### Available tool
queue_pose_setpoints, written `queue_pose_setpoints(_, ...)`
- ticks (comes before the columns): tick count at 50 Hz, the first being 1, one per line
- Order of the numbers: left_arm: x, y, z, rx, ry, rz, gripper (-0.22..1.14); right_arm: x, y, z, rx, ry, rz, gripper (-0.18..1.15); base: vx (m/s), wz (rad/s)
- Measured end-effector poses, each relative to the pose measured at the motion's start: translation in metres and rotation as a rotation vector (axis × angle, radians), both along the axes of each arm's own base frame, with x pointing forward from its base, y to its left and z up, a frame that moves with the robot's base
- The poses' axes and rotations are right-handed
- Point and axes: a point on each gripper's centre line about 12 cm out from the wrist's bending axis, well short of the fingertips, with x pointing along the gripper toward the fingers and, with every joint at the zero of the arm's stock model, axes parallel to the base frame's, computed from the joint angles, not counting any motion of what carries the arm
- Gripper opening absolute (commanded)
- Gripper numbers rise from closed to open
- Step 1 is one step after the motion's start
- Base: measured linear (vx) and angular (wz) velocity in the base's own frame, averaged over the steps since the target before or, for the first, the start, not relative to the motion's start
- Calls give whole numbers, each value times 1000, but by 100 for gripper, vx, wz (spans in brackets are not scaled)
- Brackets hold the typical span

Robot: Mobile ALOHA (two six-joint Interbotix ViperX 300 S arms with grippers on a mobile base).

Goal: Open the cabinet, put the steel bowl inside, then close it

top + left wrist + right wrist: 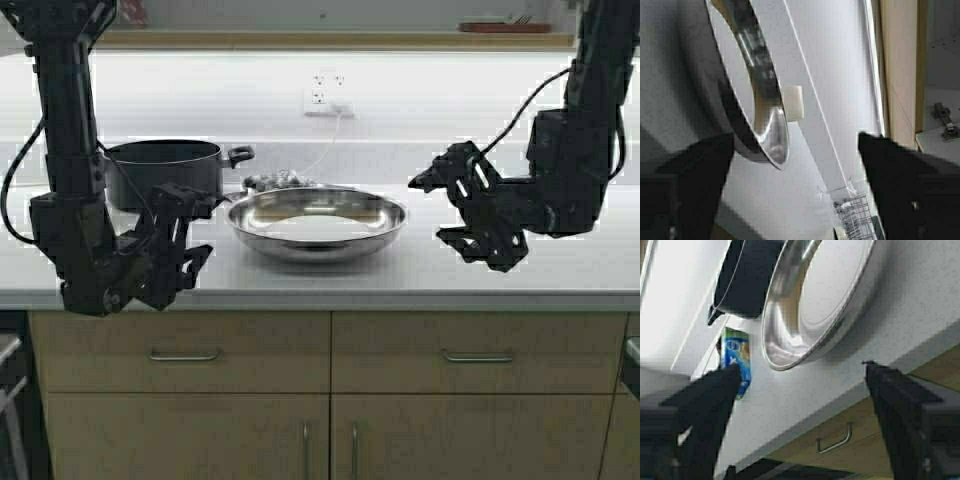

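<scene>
The steel bowl (316,222) sits upright on the white counter (560,270), in the middle near the front edge. It also shows in the left wrist view (757,75) and the right wrist view (815,300). My left gripper (205,230) is open and empty, just left of the bowl's rim; its own view shows the gap (797,185) beside the rim. My right gripper (432,210) is open and empty, a little right of the bowl and above the counter (800,425). The cabinet shows as a tan lower edge (330,40) at the top and as a tan panel (900,75) with a grey inside and a hinge.
A black two-handled pot (165,170) stands behind my left gripper. A blue packet (735,362) stands left of the bowl. A wall outlet with a cable (325,97) is on the back wall. Drawers with bar handles (185,355) sit under the counter. A wire rack (855,220) stands far off.
</scene>
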Motion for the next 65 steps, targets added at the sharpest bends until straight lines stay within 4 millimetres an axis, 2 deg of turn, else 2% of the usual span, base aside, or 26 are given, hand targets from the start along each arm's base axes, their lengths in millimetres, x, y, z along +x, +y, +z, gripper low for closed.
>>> queue_pose_setpoints(14, 15, -1, -5, 15, -1, 24, 102, 24, 5, -18, 28, -20, -28, 103, 13, 4)
queue_pose_setpoints(30, 12, 2, -25, 33, 45, 41, 102, 12, -1, -46, 12, 56, -40, 103, 20, -2)
queue_pose_setpoints(44, 20, 4, -37, 32, 49, 79, 102, 25, 3, -60, 24, 48, -39, 103, 12, -5)
queue_pose_setpoints(54, 30, 11, -43, 30, 60, 151, 102, 46, 10, -66, 51, 11, -25, 103, 6, -3)
queue_pose_setpoints(65, 48, 5, -42, 27, 72, 159, 102, 68, 18, -74, 107, -10, -25, 103, 4, -1)
